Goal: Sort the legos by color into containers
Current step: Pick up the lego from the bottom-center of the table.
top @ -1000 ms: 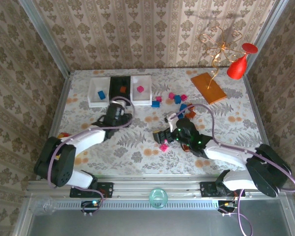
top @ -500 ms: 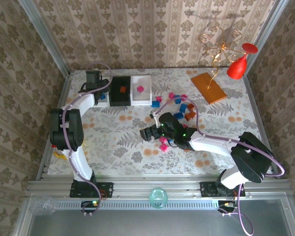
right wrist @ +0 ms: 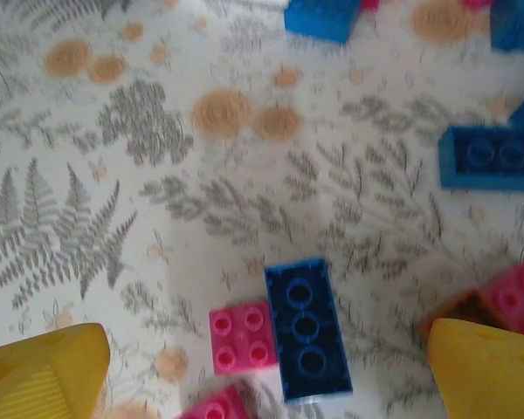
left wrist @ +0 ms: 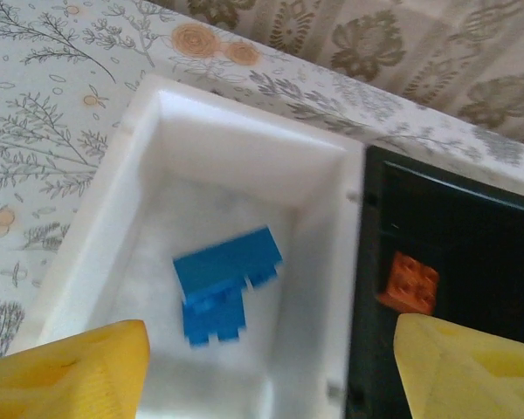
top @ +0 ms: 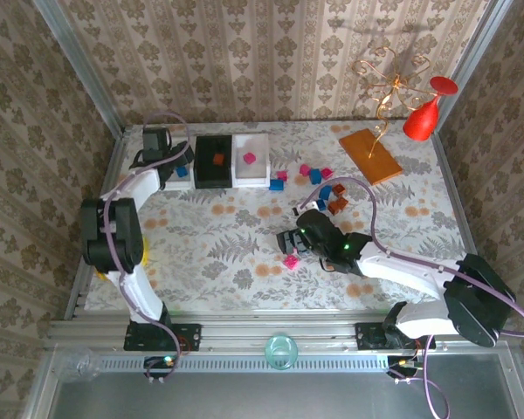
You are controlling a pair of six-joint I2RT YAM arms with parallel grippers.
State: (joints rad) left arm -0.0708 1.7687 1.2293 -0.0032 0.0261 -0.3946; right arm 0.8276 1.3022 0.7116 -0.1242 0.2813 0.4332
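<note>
Bricks [left wrist: 220, 288] of studded blue plastic lie in your smooth white tray [left wrist: 244, 153], a navy brick [right wrist: 306, 330] on the floral desk [right wrist: 113, 218], both jaws wide, empty.

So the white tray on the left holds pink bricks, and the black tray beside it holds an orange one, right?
Not pink: the left wrist view shows blue bricks in that white tray. The black tray beside it does hold an orange brick.

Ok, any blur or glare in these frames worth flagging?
Left wrist: the blue bricks in the white tray look smeared. Right wrist: soft overall, though the dark blue brick stays readable. Top external: sharp, evenly lit, no glare.
</note>
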